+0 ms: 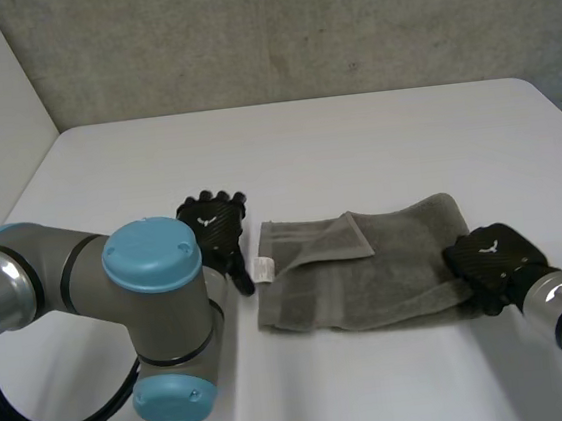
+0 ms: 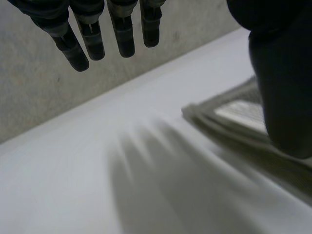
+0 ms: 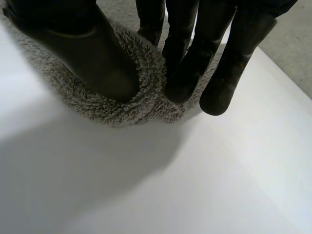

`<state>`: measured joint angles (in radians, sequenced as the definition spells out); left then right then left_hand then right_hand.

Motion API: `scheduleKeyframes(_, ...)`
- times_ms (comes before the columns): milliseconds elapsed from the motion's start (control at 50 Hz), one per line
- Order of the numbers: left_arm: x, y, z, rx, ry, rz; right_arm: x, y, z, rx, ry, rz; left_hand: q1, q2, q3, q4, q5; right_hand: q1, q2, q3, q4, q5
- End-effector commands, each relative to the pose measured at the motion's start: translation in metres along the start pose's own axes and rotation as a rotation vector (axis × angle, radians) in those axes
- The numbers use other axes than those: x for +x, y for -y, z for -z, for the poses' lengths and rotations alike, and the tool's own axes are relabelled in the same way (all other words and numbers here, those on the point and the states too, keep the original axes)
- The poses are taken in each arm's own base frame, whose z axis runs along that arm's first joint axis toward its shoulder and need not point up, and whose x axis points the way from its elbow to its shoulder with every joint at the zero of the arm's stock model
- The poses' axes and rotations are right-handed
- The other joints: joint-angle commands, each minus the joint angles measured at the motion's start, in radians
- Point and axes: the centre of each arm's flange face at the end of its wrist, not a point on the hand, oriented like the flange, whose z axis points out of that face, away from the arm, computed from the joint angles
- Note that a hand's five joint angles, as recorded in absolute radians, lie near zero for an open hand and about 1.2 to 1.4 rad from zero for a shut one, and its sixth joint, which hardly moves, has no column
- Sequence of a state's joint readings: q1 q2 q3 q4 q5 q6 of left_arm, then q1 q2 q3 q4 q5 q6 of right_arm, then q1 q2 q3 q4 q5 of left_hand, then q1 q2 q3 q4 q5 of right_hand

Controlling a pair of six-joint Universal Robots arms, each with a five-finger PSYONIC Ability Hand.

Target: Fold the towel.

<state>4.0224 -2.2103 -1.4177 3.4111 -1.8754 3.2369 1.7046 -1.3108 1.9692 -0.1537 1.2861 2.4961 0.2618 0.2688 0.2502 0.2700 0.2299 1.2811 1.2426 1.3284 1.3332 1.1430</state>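
One fold looks done: the towel (image 1: pixel 368 272) lies between the hands, the right hand (image 1: pixel 492 261) pinching its end, the left hand (image 1: pixel 212 226) straight-fingered and empty beside the other end; folding across remains

Left hand (image 2: pixel 123 35): we see straight fingers, spread, holding nothing.
Towel (image 2: pixel 229 114): we note layered edge beside the thumb.
Table (image 2: pixel 87 190): white, under the fingers.

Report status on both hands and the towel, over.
Left hand open, at the towel's left edge. Right hand pinching the towel's right near corner. Towel lying flat, one far corner turned in. No obstruction seen.
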Motion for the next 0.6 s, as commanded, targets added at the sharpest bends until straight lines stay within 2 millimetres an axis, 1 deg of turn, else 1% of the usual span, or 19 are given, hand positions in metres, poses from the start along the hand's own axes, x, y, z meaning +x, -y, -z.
scheduleKeyframes(20,0.021,0.022,0.000,0.095,-0.048,0.011,0.008,0.000,-0.001,0.020,0.003,-0.025,-0.072,-0.079,-0.060,-0.080,-0.214,0.115,0.154,0.068,0.063,0.079)
scheduleKeyframes(40,0.024,0.025,0.001,0.106,-0.056,0.013,0.007,-0.001,-0.001,0.018,0.007,-0.027,-0.072,-0.079,-0.060,-0.080,-0.214,0.115,0.154,0.068,0.063,0.079)
scheduleKeyframes(120,0.031,0.026,0.003,0.111,-0.075,0.009,0.005,-0.003,-0.002,0.016,0.015,-0.029,-0.072,-0.079,-0.060,-0.080,-0.214,0.115,0.154,0.068,0.063,0.079)
scheduleKeyframes(160,0.041,0.026,0.009,0.115,-0.110,0.007,0.004,-0.003,-0.001,0.017,0.016,-0.028,-0.072,-0.079,-0.060,-0.080,-0.214,0.115,0.154,0.068,0.063,0.079)
scheduleKeyframes(180,0.041,0.026,0.009,0.115,-0.110,0.007,0.004,-0.003,-0.001,0.017,0.016,-0.028,-0.072,-0.079,-0.060,-0.080,-0.214,0.115,0.154,0.068,0.063,0.079)
scheduleKeyframes(200,0.045,0.027,0.011,0.120,-0.128,0.004,0.003,-0.003,-0.002,0.018,0.021,-0.030,-0.069,-0.076,-0.057,-0.077,-0.211,0.115,0.154,0.068,0.063,0.079)
scheduleKeyframes(280,0.050,0.030,0.012,0.134,-0.153,0.005,0.003,-0.004,-0.003,0.017,0.023,-0.051,-0.060,-0.067,-0.048,-0.068,-0.203,0.115,0.154,0.068,0.063,0.079)
scheduleKeyframes(320,0.058,0.032,0.011,0.148,-0.188,0.007,0.003,-0.004,-0.003,0.019,0.022,-0.055,-0.051,-0.058,-0.040,-0.059,-0.194,0.115,0.154,0.068,0.063,0.079)
scheduleKeyframes(340,0.058,0.032,0.011,0.148,-0.188,0.007,0.003,-0.004,-0.003,0.019,0.022,-0.055,-0.051,-0.058,-0.040,-0.059,-0.194,0.115,0.154,0.068,0.063,0.079)
scheduleKeyframes(360,0.064,0.028,0.008,0.146,-0.208,0.003,0.003,-0.004,-0.003,0.020,0.021,-0.060,-0.048,-0.055,-0.037,-0.056,-0.191,0.115,0.154,0.068,0.063,0.079)
scheduleKeyframes(380,0.064,0.028,0.008,0.146,-0.208,0.003,0.003,-0.003,-0.003,0.021,0.023,-0.060,-0.048,-0.055,-0.037,-0.056,-0.191,0.115,0.154,0.068,0.063,0.079)
scheduleKeyframes(420,0.072,0.021,0.000,0.141,-0.235,-0.004,0.004,-0.004,-0.003,0.020,0.021,-0.060,-0.045,-0.052,-0.034,-0.054,-0.188,0.115,0.154,0.068,0.063,0.079)
scheduleKeyframes(440,0.072,0.021,0.000,0.140,-0.235,-0.004,0.004,-0.004,-0.004,0.017,0.019,-0.062,-0.045,-0.052,-0.034,-0.054,-0.188,0.115,0.154,0.068,0.063,0.079)
scheduleKeyframes(480,0.078,0.010,-0.008,0.119,-0.241,-0.013,0.005,-0.005,-0.004,0.016,0.017,-0.063,-0.045,-0.052,-0.034,-0.054,-0.188,0.115,0.154,0.068,0.063,0.079)
scheduleKeyframes(500,0.078,0.010,-0.008,0.119,-0.241,-0.013,0.005,-0.005,-0.004,0.016,0.017,-0.064,-0.045,-0.052,-0.034,-0.054,-0.188,0.115,0.154,0.068,0.063,0.079)
scheduleKeyframes(540,0.082,0.004,-0.017,0.104,-0.244,-0.018,0.006,-0.005,-0.004,0.015,0.015,-0.065,-0.045,-0.052,-0.034,-0.054,-0.188,0.115,0.154,0.068,0.063,0.079)
scheduleKeyframes(600,0.084,0.002,-0.021,0.101,-0.245,-0.019,0.007,-0.005,-0.004,0.016,0.014,-0.065,-0.042,-0.049,-0.031,-0.051,-0.185,0.115,0.154,0.068,0.063,0.079)
